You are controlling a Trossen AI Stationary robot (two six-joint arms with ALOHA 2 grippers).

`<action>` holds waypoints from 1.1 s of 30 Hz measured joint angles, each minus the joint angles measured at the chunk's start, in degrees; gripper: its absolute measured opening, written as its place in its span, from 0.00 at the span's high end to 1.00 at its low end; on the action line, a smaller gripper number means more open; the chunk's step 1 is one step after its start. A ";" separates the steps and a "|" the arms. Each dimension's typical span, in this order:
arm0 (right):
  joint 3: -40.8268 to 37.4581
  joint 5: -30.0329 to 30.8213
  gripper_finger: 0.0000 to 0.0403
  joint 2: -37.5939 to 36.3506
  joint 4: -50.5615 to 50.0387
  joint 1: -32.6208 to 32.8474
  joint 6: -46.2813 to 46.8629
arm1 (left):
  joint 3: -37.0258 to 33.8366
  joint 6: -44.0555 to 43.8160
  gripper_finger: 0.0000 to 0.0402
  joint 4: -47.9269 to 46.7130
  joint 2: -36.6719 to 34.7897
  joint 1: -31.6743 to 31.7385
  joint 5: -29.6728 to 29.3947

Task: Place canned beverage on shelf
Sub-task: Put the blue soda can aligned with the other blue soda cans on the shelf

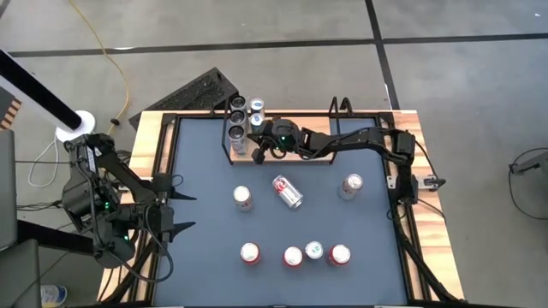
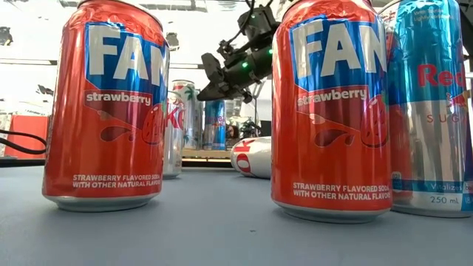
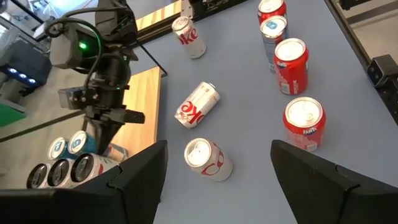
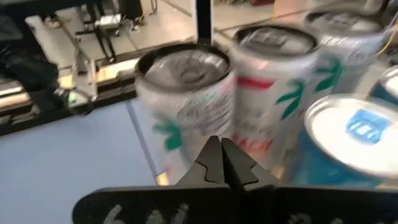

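Note:
The shelf point(image 3: 144, 93) is a light-wood board with black rod uprights point(image 1: 339, 109) at the table's far side. Several cans point(image 1: 238, 120) stand at its left end and show close in the right wrist view point(image 4: 186, 93). My right gripper point(image 1: 257, 154) is shut and empty point(image 4: 221, 155). It hangs in the air just beside those cans, above the board point(image 2: 203, 92). My left gripper point(image 1: 178, 205) waits open and empty at the table's left side. A silver-and-red can point(image 1: 288, 192) lies on its side mid-table.
Upright cans stand on the mat: one point(image 1: 243, 198) left of the lying can, one point(image 1: 350, 186) to its right, and a row near the front edge point(image 1: 293, 256). Two red cans point(image 2: 103, 111) fill the low view. A black frame rims the mat.

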 joint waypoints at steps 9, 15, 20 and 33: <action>-0.02 0.73 1.00 -4.12 -9.90 -0.38 -1.87 | 0.00 -1.16 0.32 0.01 0.01 0.00 -0.51; 0.02 1.55 1.00 -18.79 -39.44 2.56 -3.34 | -0.01 -2.38 0.32 -0.01 0.00 0.00 -0.39; 0.02 1.59 0.92 -31.18 -64.05 6.18 5.44 | 0.00 -2.75 0.32 -0.07 0.01 0.00 -0.08; 0.02 4.90 0.44 -40.64 -61.38 33.45 19.11 | -0.01 -1.27 0.32 0.14 0.02 0.00 -0.44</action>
